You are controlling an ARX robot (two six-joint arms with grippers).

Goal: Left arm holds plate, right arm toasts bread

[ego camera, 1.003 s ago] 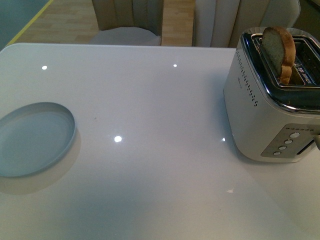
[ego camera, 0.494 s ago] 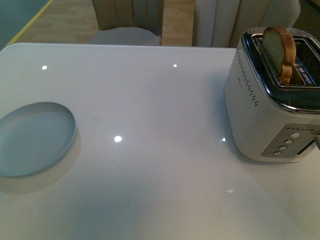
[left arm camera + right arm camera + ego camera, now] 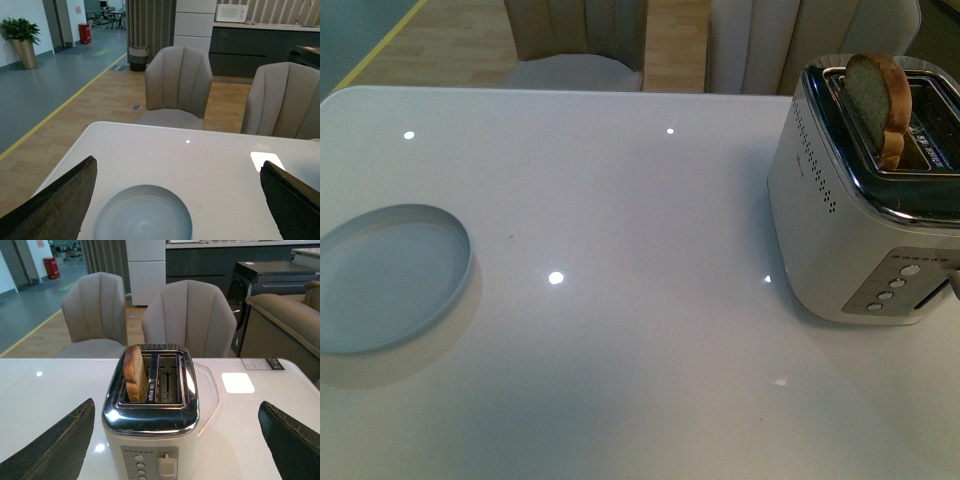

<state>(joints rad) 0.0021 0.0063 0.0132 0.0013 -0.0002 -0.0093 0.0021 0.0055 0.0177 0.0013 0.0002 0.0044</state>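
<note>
1 plate (image 3: 388, 278) lies bare on the white desk (image 3: 620, 200), well apart from 1 toaster (image 3: 860, 210) with 2 slots. 1 bread (image 3: 877, 100) slice stands in the slot nearer the plate. Left pincer (image 3: 175, 200) and right pincer (image 3: 175, 440) both gape wide, holding nothing.

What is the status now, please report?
Left gripper open above the plate, holding nothing. Right gripper open, facing the toaster. Bread stands in one slot. Nothing in the way.
</note>
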